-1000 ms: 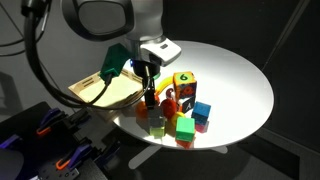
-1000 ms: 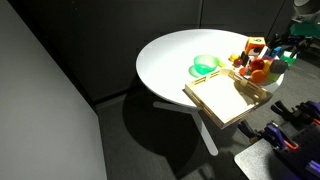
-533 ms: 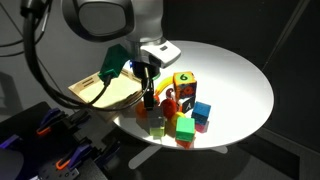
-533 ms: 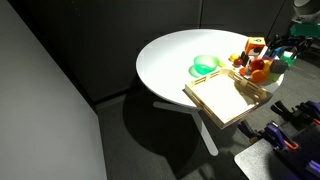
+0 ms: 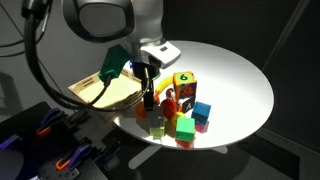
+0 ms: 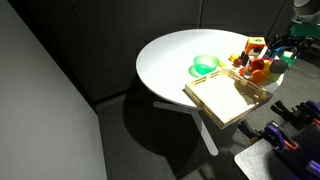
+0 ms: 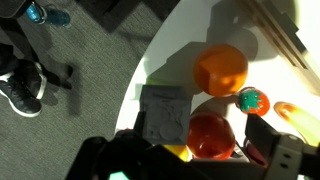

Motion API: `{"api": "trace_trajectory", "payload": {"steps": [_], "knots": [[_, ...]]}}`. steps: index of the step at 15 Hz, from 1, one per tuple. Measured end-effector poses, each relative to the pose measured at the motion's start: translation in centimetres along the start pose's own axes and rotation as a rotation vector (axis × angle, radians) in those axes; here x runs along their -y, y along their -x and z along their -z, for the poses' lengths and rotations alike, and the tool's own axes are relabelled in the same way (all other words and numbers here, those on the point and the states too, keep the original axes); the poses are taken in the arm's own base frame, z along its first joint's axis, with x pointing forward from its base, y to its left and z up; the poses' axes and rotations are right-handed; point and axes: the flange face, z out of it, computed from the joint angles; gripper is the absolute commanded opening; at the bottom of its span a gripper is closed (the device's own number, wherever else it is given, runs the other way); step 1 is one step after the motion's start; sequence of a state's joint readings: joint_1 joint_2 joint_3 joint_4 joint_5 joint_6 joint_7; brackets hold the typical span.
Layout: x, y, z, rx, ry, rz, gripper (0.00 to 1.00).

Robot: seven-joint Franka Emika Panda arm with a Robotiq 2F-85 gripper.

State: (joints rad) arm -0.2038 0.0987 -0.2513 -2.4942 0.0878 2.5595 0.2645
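Observation:
My gripper (image 7: pixel 207 128) hovers well above the table's near edge, in an exterior view (image 5: pixel 149 96). In the wrist view its two fingers stand on either side of a shiny red ball (image 7: pixel 212 138). A grey block is right against the ball, and one finger stands a little apart from it. An orange ball (image 7: pixel 221 68) and a small red fruit with a green top (image 7: pixel 252 99) lie just beyond. The red ball is visible beside the fingers in an exterior view.
The round white table (image 5: pixel 236 68) holds a wooden tray (image 5: pixel 102 93), a yellow block marked 6 (image 5: pixel 184 82), a blue block (image 5: pixel 202 110) and green blocks (image 5: pixel 185 128). A green bowl (image 6: pixel 205 65) sits behind the tray (image 6: pixel 225 98). The table edge and floor lie below the gripper.

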Motion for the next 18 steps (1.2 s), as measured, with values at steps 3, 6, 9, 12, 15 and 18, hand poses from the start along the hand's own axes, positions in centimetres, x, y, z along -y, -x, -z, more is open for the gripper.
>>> {"api": "trace_trajectory", "payload": {"steps": [3,6,9,12,15,18], "knots": [[-0.02,0.03,-0.21,0.004,0.003,0.0,1.0],[-0.05,0.03,-0.45,0.007,0.005,0.0,1.0],[-0.09,-0.05,-0.55,0.008,0.007,-0.001,1.0],[-0.25,-0.21,-0.54,0.007,0.007,-0.006,1.0],[-0.57,-0.48,-0.57,0.005,0.008,-0.014,1.0],[-0.87,-0.72,-0.67,0.005,0.01,-0.021,1.0]]}}
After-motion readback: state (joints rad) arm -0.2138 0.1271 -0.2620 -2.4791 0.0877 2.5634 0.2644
